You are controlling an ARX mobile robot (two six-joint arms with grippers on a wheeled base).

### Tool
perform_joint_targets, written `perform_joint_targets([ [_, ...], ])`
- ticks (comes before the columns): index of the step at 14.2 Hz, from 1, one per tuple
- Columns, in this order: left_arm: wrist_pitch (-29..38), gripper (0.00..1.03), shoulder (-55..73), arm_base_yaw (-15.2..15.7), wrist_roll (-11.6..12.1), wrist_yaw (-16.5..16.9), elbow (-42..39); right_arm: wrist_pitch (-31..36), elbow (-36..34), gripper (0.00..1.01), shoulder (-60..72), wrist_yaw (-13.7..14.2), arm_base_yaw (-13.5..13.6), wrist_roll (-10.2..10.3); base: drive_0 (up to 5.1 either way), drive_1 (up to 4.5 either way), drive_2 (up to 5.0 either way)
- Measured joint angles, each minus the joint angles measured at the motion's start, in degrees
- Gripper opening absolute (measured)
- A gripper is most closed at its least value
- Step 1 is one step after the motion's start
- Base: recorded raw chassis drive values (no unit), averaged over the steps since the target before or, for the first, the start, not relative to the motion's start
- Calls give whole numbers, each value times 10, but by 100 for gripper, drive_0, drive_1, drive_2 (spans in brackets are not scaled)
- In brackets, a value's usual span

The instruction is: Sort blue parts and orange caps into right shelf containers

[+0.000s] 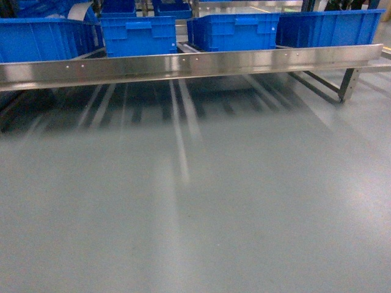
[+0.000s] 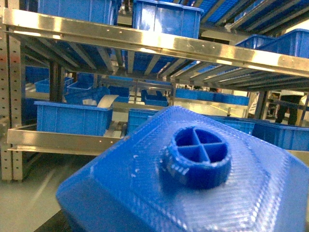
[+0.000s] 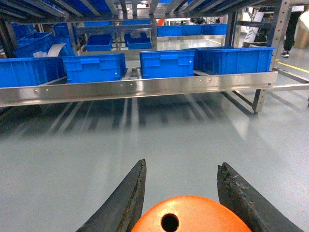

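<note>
Between right pincer (image 3: 181, 193) fingers, clamped orange cap (image 3: 190, 215); shelf (image 3: 145, 87) rail well ahead.

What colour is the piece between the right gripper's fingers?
Orange: the orange cap, with a small dark hole in its top, sits in the right gripper. Right wrist view shows it best.

Head looks low across floor at shelf (image 1: 183, 64); right wrist shares it; left wrist looks upward, nearer.

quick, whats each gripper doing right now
Left: its fingers are out of view, so it cannot be told; a blue part fills its wrist view.
Right gripper: closed on an orange cap.
</note>
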Motion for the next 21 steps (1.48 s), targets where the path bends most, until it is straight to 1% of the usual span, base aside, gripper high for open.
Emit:
perform_joint_targets([
  [6, 0, 59, 0, 0, 0, 0, 0, 0, 0, 40, 0, 0, 0, 0, 127, 127, 127],
  [19, 0, 59, 0, 0, 0, 0, 0, 0, 0, 40, 0, 0, 0, 0, 0, 0, 0],
  [21, 1, 59, -1, 0, 0, 0, 0, 1, 0, 40, 0, 0, 0, 0, 14, 448, -419],
])
